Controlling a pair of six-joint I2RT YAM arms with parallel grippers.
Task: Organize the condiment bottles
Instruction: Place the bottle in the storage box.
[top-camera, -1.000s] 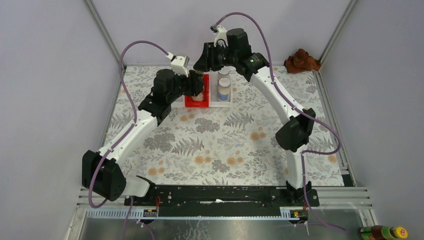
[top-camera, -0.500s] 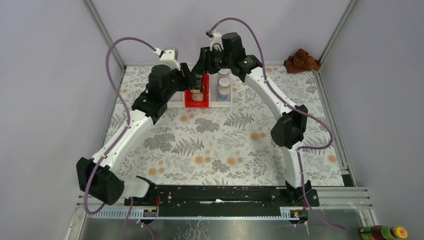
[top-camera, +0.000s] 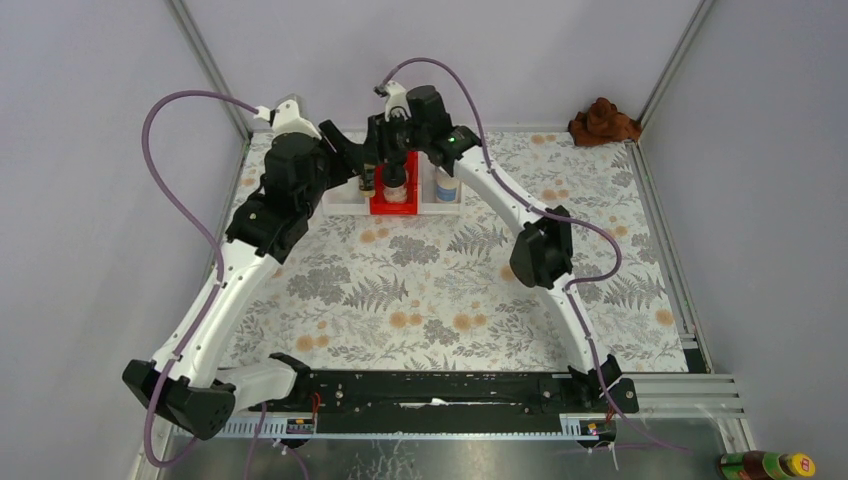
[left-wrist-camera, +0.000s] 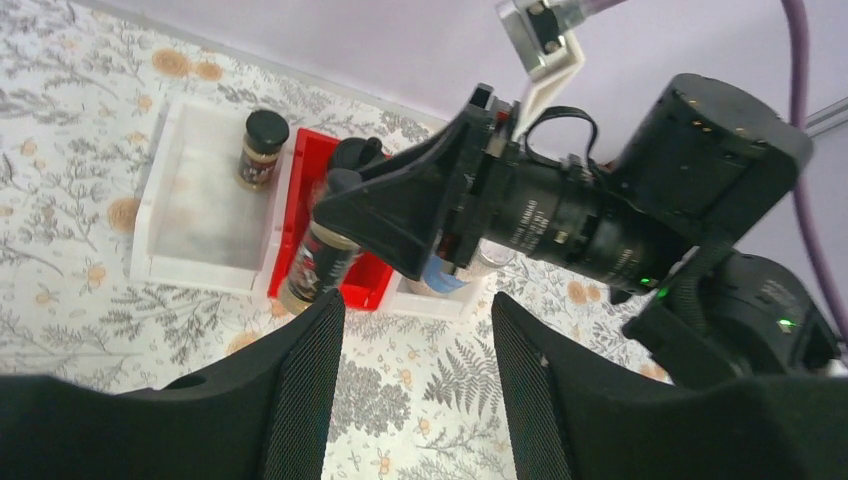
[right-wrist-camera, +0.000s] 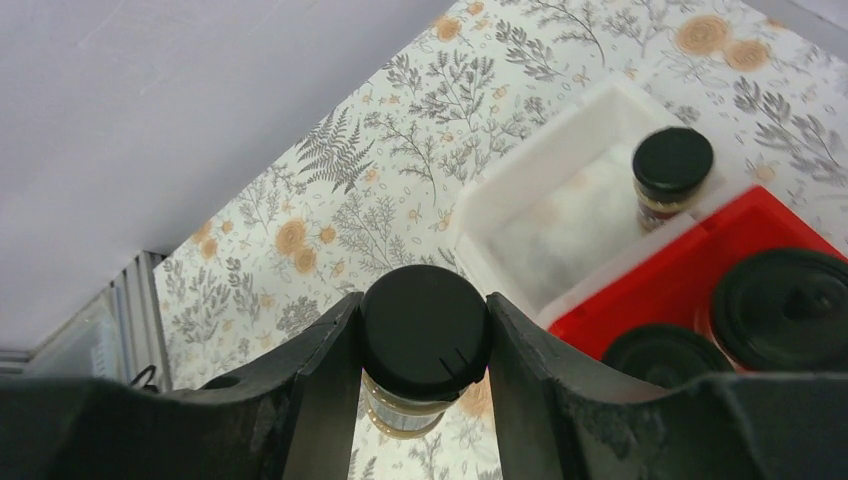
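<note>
right end effector (right-wrist-camera: 425, 338) grips black-capped jar (right-wrist-camera: 424, 352); label unreadable.

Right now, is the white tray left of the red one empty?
Not empty: one black-capped dark jar stands upright in the white tray.

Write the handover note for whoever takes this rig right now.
Grippers: left gripper open and empty, on the near side of the bins; right gripper shut on a slim brown jar, held up near the red bin.
Done: one slim jar in the left white bin; two domed-cap jars in the red bin; a blue-label jar in the right white bin.
Left: probably set the held jar beside its twin. The second blue-label jar is not visible, so check it.
</note>
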